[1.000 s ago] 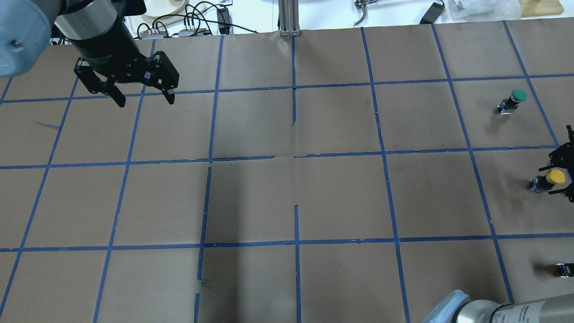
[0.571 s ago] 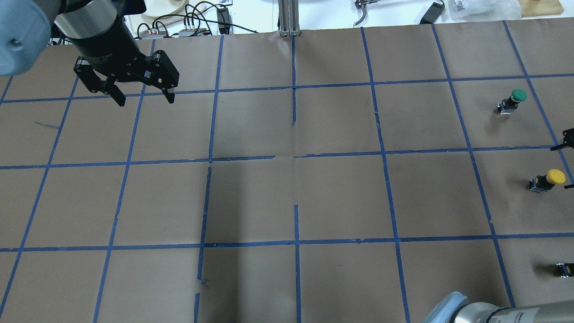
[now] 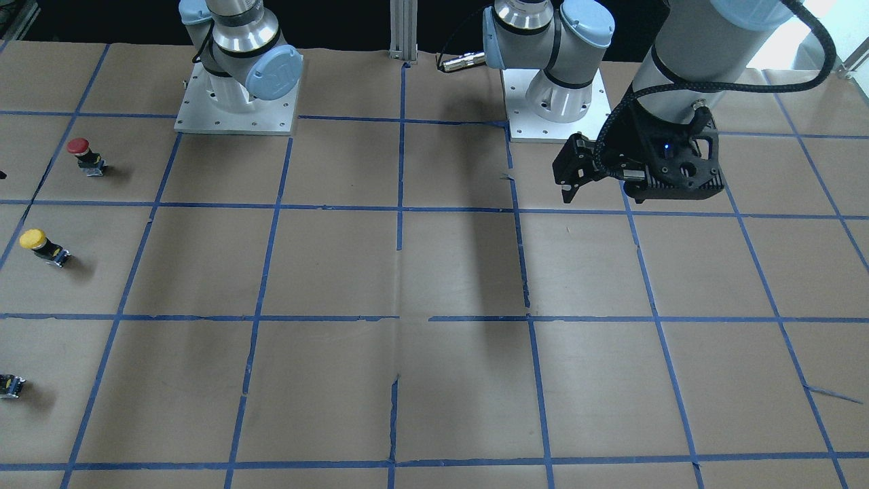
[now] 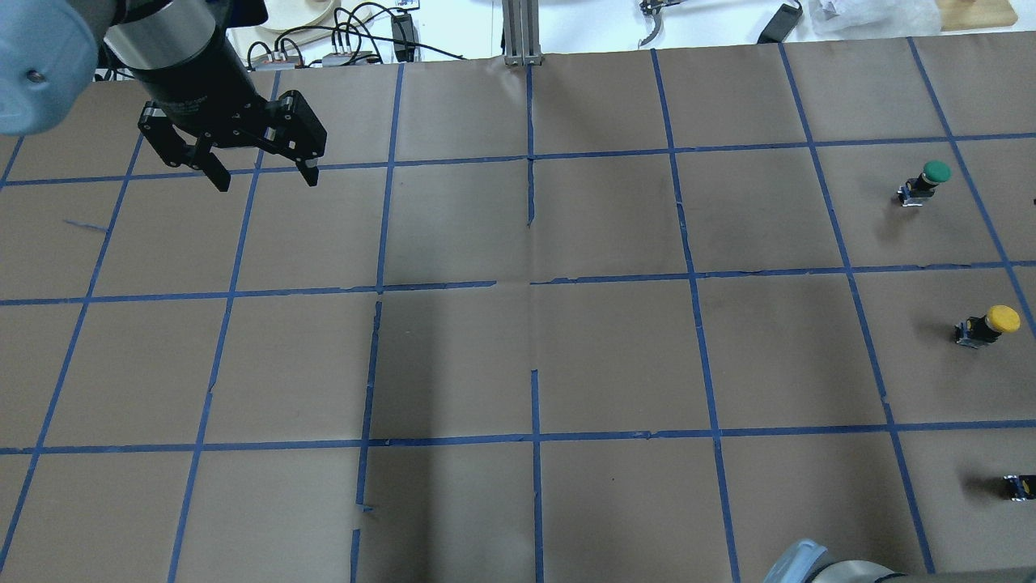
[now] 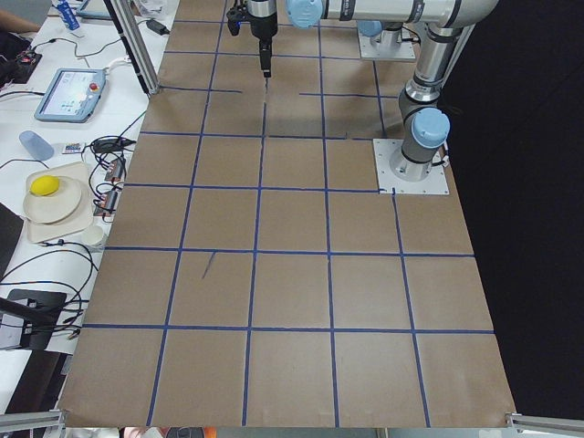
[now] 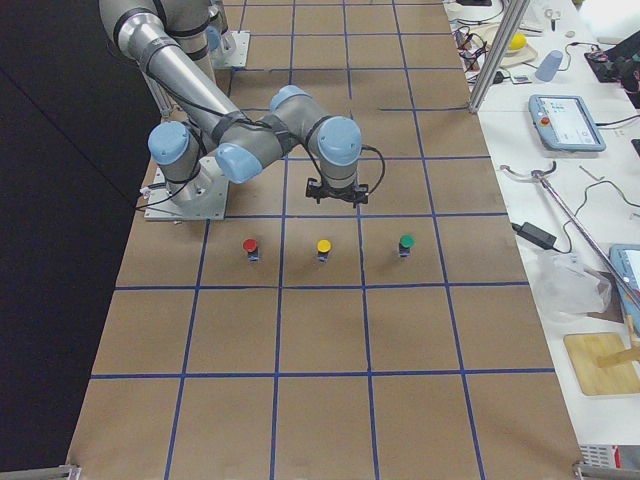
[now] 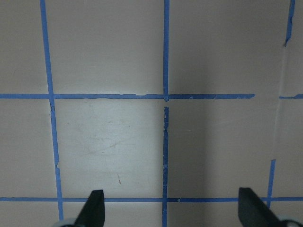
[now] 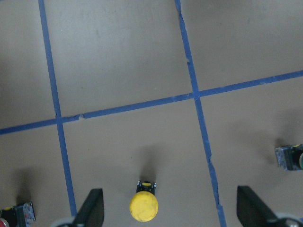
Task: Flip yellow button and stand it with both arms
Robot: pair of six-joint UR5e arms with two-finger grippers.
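Observation:
The yellow button [image 4: 989, 324] stands cap up on the brown paper at the table's right side, with nothing touching it. It also shows in the front view [image 3: 41, 246], the right exterior view [image 6: 323, 248] and the right wrist view [image 8: 144, 204]. My right gripper [image 8: 169, 191] is open and empty and hovers above the button; it shows raised in the right exterior view [image 6: 337, 195] and is outside the overhead view. My left gripper [image 4: 265, 182] is open and empty, far off at the back left, over bare paper [image 7: 170, 193].
A green button [image 4: 927, 180] stands beyond the yellow one and a red button [image 3: 80, 151] on its near side. A small black part with a yellow mark [image 4: 1018, 486] sits at the right edge. Cables and a post [image 4: 522, 32] line the far edge.
My right gripper, which stood open around the yellow button, has drawn back and left the overhead view. The button stays where it was. My left gripper has barely shifted.

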